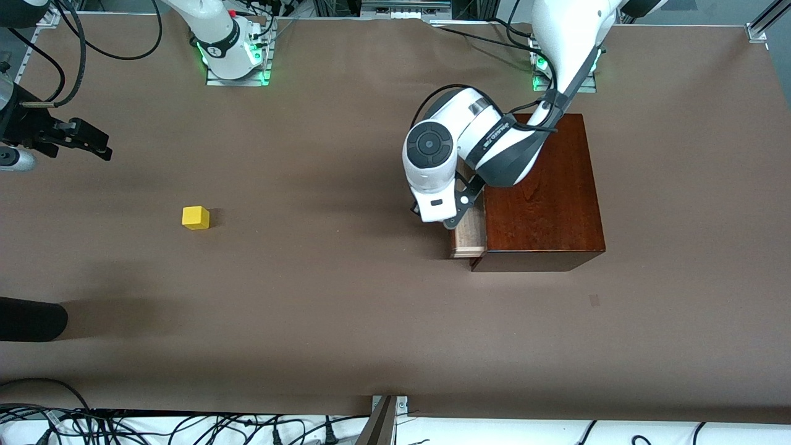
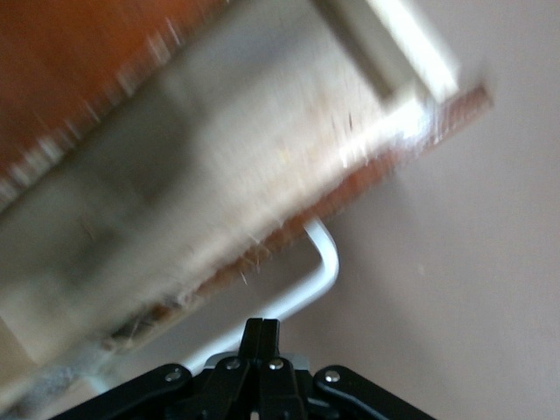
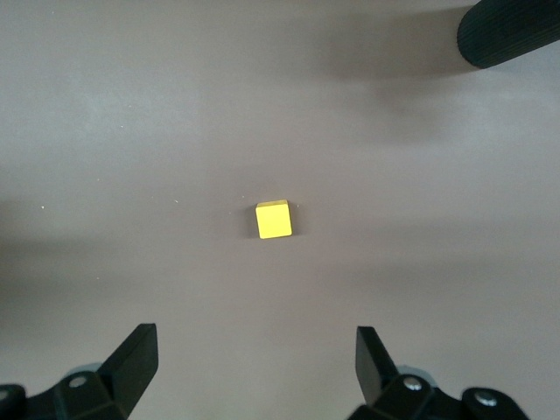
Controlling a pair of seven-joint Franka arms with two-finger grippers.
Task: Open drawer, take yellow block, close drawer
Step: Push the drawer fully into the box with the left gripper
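The yellow block (image 1: 196, 217) (image 3: 273, 220) lies on the bare table toward the right arm's end, away from the box. The drawer (image 1: 468, 235) sticks a little way out of the mahogany box (image 1: 544, 198), so a strip of its light wood tray (image 2: 201, 175) shows. My left gripper (image 2: 262, 325) is shut with nothing between its fingers, its tips just short of the white loop handle (image 2: 320, 262); in the front view the left hand (image 1: 435, 204) hides it. My right gripper (image 1: 99, 147) (image 3: 258, 350) hangs open over the table, apart from the block.
A black rounded object (image 1: 31, 318) (image 3: 512, 31) juts in at the table's edge on the right arm's end, nearer to the front camera than the block. Brown tabletop (image 1: 321, 278) spreads between the block and the box.
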